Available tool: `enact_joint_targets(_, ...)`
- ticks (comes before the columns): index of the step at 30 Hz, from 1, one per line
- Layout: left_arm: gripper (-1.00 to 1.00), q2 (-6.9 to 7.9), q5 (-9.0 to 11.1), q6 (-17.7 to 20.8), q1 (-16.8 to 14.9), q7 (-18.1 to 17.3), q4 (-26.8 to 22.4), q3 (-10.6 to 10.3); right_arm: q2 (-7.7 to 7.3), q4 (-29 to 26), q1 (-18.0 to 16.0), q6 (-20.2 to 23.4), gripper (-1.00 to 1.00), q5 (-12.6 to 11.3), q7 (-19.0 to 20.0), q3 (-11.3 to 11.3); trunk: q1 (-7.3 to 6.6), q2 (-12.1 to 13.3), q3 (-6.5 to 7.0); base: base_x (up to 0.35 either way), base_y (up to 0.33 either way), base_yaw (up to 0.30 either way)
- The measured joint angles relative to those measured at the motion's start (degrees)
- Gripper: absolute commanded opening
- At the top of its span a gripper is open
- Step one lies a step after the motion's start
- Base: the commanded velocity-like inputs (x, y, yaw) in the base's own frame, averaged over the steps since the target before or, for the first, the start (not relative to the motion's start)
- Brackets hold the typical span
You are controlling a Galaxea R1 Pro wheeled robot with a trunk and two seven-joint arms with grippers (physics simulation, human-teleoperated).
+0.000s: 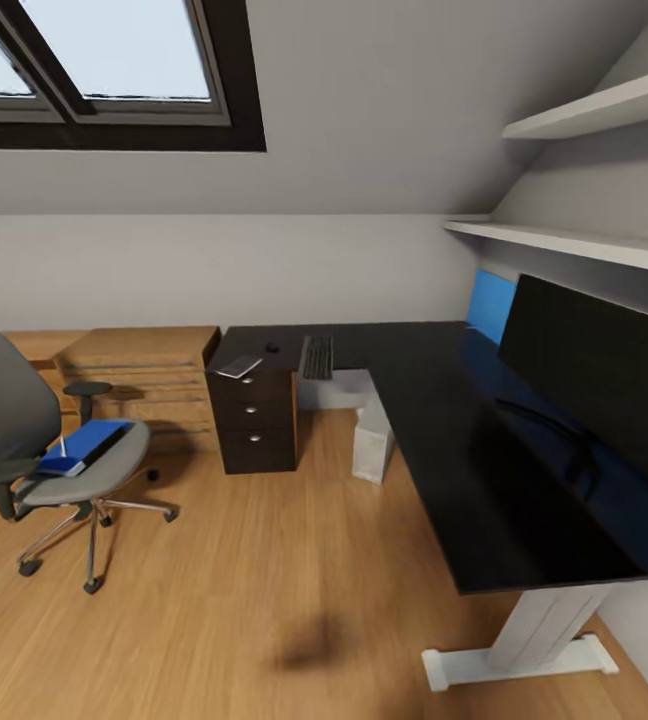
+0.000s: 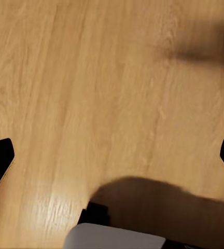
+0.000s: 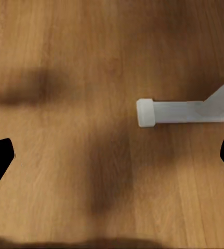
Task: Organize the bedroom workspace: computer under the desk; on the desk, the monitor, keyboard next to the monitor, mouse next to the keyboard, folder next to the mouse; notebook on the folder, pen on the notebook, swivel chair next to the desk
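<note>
blue flat folder (image 1: 84, 446) lying on the seat of the grey swivel chair (image 1: 9, 415), lower left of the frame, with a thin white pen-like object resting on it; the chair stands well apart from the black l-shaped desk (image 1: 434, 420). dark keyboard (image 1: 317, 357) and small mouse (image 1: 272, 348) sit at centre, black monitor (image 1: 604, 365) at right, pale computer tower (image 1: 374, 440) beneath. left gripper (image 2: 112, 155) and right gripper (image 3: 112, 153) face bare wooden floor (image 1: 264, 600), fingers spread wide, likely stowed for travel.
</note>
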Motion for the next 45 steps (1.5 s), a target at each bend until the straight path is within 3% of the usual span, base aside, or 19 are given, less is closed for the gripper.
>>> enact_joint_targets(25,1.00,-0.24,0.2,0.0,-0.1,0.2,0.1,0.1,0.00,0.0,0.0,0.0,1.00,-0.1,0.0,0.0,0.00,0.0,0.00,0.301,0.210,0.000)
enact_joint_targets(28,1.00,-0.31,0.1,-0.1,0.0,0.2,-0.1,0.0,-0.77,-2.5,0.0,-0.4,1.00,-0.4,-0.1,-0.3,0.00,0.0,0.00,0.301,0.209,0.000)
enact_joint_targets(31,1.00,-0.32,0.1,0.0,0.0,0.3,-2.2,0.0,-1.02,-9.5,0.0,-0.3,1.00,-1.4,-0.1,-0.7,0.00,0.0,0.01,0.304,0.196,0.000)
enact_joint_targets(35,1.00,-0.35,0.0,0.7,0.0,0.4,-8.1,0.0,0.85,-18.8,-0.4,0.1,1.00,-2.0,0.1,-0.9,0.00,0.0,0.00,0.309,0.182,0.000)
enact_joint_targets(37,1.00,-0.36,0.0,3.3,-0.1,0.4,-12.7,0.0,1.95,-22.4,-1.8,1.9,1.00,-2.4,0.1,-0.8,0.00,0.0,0.02,0.312,0.174,0.000)
enact_joint_targets(38,1.00,-0.36,0.0,5.8,-0.2,0.3,-15.5,0.0,2.28,-24.0,-3.3,3.8,1.00,-3.2,0.1,-0.9,0.00,0.0,0.02,0.314,0.165,0.000)
enact_joint_targets(39,1.00,-0.39,-0.1,11.6,-0.5,0.5,-20.8,0.0,2.49,-26.5,-6.0,8.5,1.00,-6.5,0.3,-1.0,0.00,0.0,0.02,0.315,0.161,0.000)
enact_joint_targets(40,1.00,-0.42,-0.1,14.0,-0.7,0.5,-23.4,0.0,2.50,-27.5,-7.3,10.8,1.00,-8.4,0.5,-0.9,0.00,0.0,0.02,0.316,0.154,0.000)
enact_joint_targets(42,1.00,-0.50,0.0,21.9,-1.9,0.8,-31.7,-0.1,2.46,-31.6,-10.2,19.6,1.00,-14.8,2.5,-0.9,0.00,0.0,0.03,0.319,0.130,0.000)
enact_joint_targets(45,1.00,-0.55,0.0,28.1,-2.8,0.9,-40.2,-0.1,2.30,-38.4,-11.8,28.6,1.00,-21.7,7.8,-1.6,-0.01,0.0,0.02,0.326,0.072,0.000)
